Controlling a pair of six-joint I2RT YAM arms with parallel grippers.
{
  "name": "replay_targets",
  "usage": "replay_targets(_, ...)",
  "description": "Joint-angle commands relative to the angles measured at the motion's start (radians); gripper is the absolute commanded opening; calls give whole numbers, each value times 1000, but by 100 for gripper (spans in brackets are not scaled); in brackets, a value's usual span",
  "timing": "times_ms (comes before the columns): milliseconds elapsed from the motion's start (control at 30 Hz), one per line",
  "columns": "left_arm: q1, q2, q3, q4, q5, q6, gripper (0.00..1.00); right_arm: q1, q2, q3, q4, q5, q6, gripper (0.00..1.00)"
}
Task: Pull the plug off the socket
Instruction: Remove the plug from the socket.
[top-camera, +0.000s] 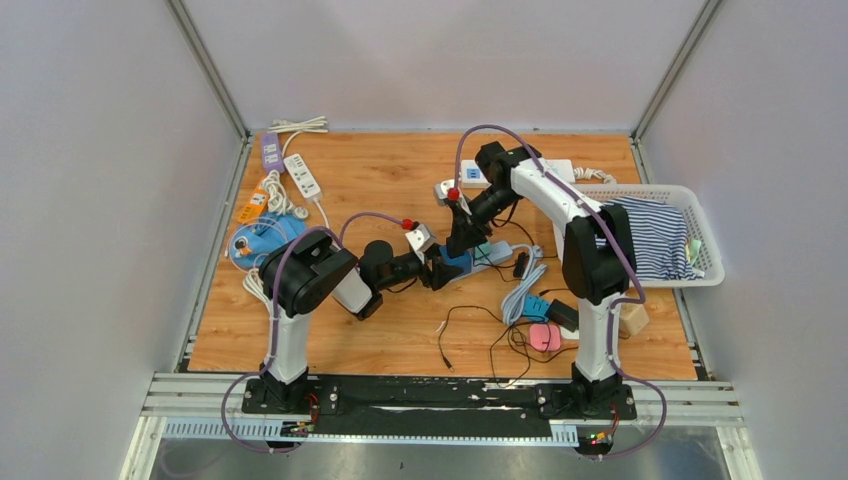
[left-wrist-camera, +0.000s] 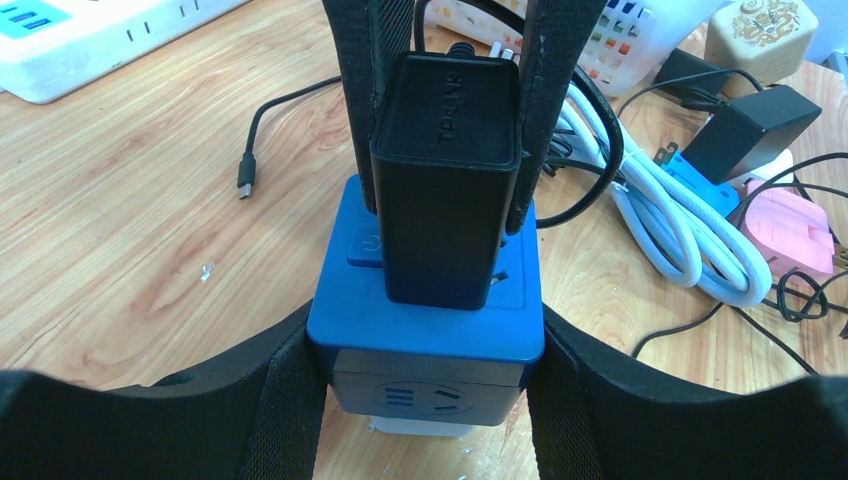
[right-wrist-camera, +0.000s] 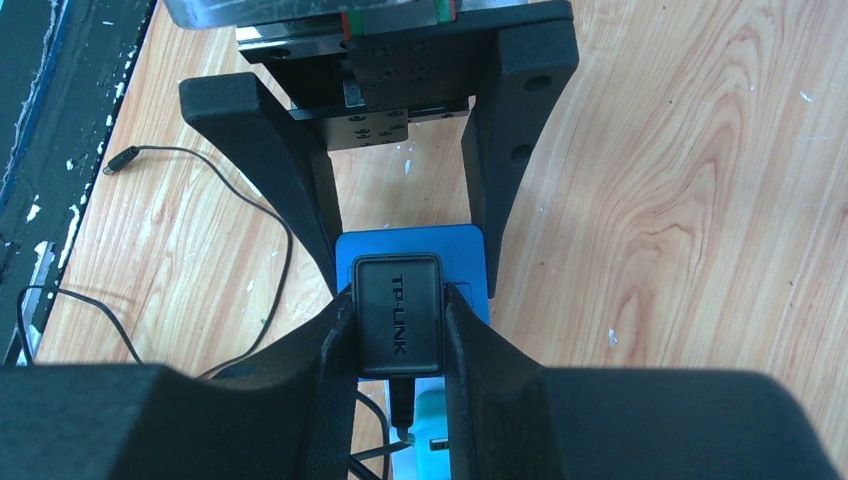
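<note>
Three pale grey flat walls close in a light brown wooden table top — the light is bright and even. Along its near edge run silver metal rails.

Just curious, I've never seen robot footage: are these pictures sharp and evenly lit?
Top view: even light, soft shadows, all sharp. Left wrist view: black plug, blue socket crisp; left tool dark along the bottom. Right wrist view: plug lettering readable, right tool dark, featureless.
</note>
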Motion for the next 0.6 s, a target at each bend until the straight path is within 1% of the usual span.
replay_targets(0,2,-7,0,-23,-52,32,0,48,23,-25,-128,-52,15,0)
replay_targets(100,2,-6,-1,-18,-50,34,0,95,20,0,-161,-91,-5,0)
replay_targets(167,1,-5,-1,-17,-48,34,0,99,23,23,-184,-99,-17,0)
replay_targets(267,2,-6,-1,-18,-46,34,0,73,24,21,-185,-70,-22,0)
replay_targets(400,2,-9,1,-32,-46,38,0,-2,31,13,-168,-42,-15,0)
replay_targets(500,2,-10,4,-39,-43,38,0,-29,12,-41,-80,38,25,0)
replay_targets(567,2,-9,7,-39,-39,36,0,-26,0,-73,-51,49,37,0)
